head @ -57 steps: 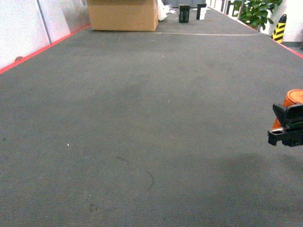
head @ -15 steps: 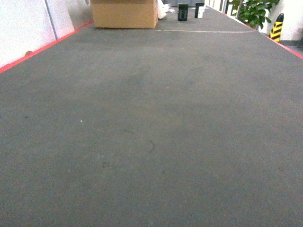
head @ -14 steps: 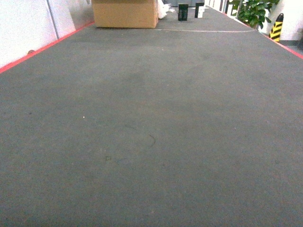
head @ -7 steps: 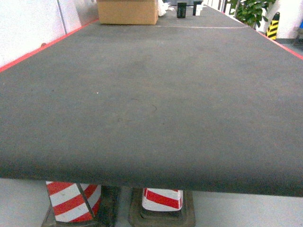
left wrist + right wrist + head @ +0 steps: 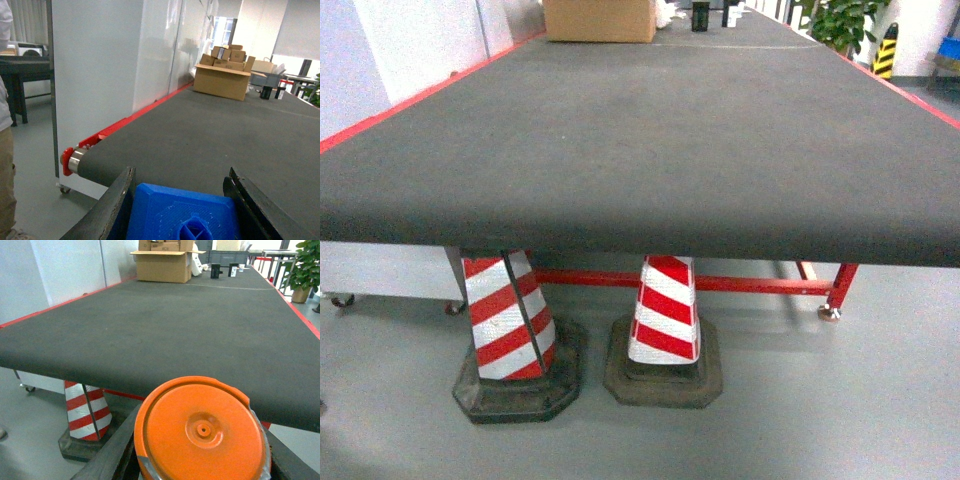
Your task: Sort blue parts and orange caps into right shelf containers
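My left gripper (image 5: 181, 175) is shut on a blue part (image 5: 180, 212), a flat square block with a round boss. Its two dark fingers (image 5: 117, 200) press on the block's sides. In the right wrist view an orange cap (image 5: 200, 440) shows its flat round top, and my right gripper (image 5: 204, 425) is shut on it. Both grippers hang in front of the near end of the dark conveyor belt (image 5: 650, 130). Neither gripper shows in the head view. The right shelf containers are out of view.
Two red-and-white striped cones (image 5: 505, 320) (image 5: 665, 320) stand on the floor under the belt's near end. Beside them runs the red table frame (image 5: 740, 283). At the belt's far end sit a cardboard box (image 5: 598, 20) and small black items (image 5: 700, 15), with a plant (image 5: 840, 20) to the right.
The head view has drawn back from the belt, so its near edge, the cones and the floor now show. The right gripper with the orange cap has left the head view.
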Robot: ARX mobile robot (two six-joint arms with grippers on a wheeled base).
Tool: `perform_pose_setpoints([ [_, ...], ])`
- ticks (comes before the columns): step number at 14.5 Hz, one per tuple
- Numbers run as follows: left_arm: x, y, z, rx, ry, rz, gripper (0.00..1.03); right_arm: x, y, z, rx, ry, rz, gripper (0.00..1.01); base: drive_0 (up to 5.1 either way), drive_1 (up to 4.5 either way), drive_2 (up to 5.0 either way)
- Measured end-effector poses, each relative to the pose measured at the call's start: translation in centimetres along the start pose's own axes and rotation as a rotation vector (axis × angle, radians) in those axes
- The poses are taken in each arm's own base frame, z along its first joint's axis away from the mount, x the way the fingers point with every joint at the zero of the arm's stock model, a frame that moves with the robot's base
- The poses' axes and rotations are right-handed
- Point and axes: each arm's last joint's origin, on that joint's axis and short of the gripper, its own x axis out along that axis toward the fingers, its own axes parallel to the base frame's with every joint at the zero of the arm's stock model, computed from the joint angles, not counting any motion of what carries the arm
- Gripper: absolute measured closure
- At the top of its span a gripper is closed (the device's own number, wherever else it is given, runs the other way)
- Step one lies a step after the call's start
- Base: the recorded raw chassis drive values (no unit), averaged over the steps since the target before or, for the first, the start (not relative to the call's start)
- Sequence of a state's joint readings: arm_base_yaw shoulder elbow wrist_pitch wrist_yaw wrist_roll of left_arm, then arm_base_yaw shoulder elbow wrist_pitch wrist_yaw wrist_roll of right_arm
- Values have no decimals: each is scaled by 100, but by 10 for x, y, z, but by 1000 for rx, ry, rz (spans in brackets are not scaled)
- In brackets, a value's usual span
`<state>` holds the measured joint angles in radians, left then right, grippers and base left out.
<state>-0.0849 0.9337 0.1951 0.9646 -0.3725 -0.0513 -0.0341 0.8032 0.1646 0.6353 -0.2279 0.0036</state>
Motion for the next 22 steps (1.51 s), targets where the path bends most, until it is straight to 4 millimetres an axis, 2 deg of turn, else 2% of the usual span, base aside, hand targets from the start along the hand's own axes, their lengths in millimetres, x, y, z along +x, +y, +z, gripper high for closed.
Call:
perform_pose_setpoints([
  [6,0,0,-1,2,5,-2,56,0,0,0,1,3,1,56,7,-385,400],
  [10,0,0,1,-1,-3,0,56,0,0,0,1,3,0,57,0,0,0],
  [22,0,0,0,1,2,2,56,0,0,0,1,2,1,57,428,-435,19],
])
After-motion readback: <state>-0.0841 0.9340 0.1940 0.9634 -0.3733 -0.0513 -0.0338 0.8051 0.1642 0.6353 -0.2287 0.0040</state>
